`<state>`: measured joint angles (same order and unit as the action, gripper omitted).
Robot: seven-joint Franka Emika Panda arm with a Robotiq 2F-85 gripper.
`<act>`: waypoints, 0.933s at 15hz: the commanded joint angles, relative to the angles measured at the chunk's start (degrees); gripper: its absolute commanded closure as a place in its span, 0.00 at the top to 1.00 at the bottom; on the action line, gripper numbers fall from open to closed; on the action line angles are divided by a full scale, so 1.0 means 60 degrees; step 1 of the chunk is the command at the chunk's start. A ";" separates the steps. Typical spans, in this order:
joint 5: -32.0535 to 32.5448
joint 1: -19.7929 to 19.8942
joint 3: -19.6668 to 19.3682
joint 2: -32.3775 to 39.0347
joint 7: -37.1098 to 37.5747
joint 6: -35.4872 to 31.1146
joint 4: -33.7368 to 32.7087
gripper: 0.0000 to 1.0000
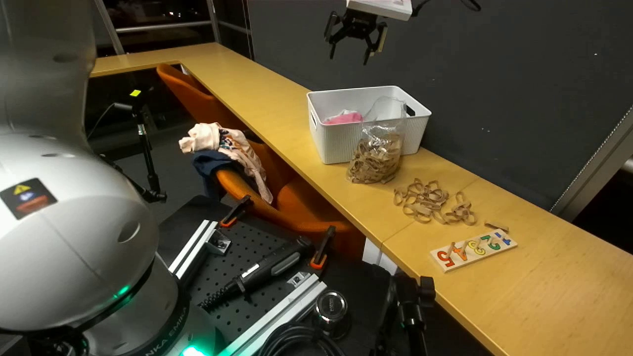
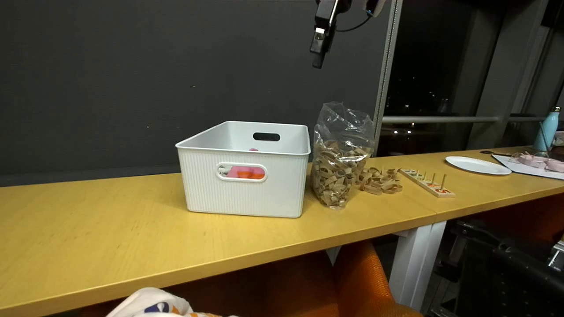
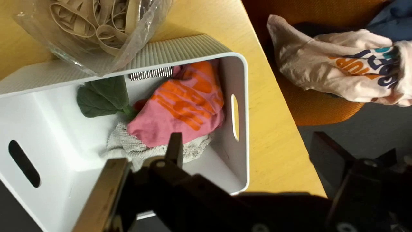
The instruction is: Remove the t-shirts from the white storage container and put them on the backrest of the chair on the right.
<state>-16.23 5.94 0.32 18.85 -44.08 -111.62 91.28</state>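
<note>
Well above the height of the white container (image 1: pixel 339 143), the tool (image 1: pixel 349 59), fingers (image 3: pixel 174 146) downward, wide apart.

A clear bag (image 2: pixel 341 156) is filled with tan bands (image 2: pixel 332 176). Loose bands (image 2: pixel 380 182) are strewn near a number board (image 1: pixel 474 250).

A wooden table (image 2: pixel 110 233) is holding a white container (image 2: pixel 242 196), clear bag (image 2: pixel 337 169), loose tan bands (image 2: pixel 380 181), number board (image 1: pixel 473 250) and plate (image 2: pixel 478 165).

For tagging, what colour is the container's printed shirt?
Pink, orange-printed shirt, clearest in the wrist view.
</note>
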 commanded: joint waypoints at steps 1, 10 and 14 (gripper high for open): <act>-0.0111 0.0274 0.0209 0.1415 -0.0109 0.0717 -0.1761 1.00; 0.0571 -0.0068 0.0515 0.3094 0.0451 -0.0557 -0.2429 1.00; 0.1140 -0.0305 0.0575 0.3742 0.0670 -0.1396 -0.2540 1.00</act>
<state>-12.61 4.83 3.12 38.28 -41.73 -117.19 78.11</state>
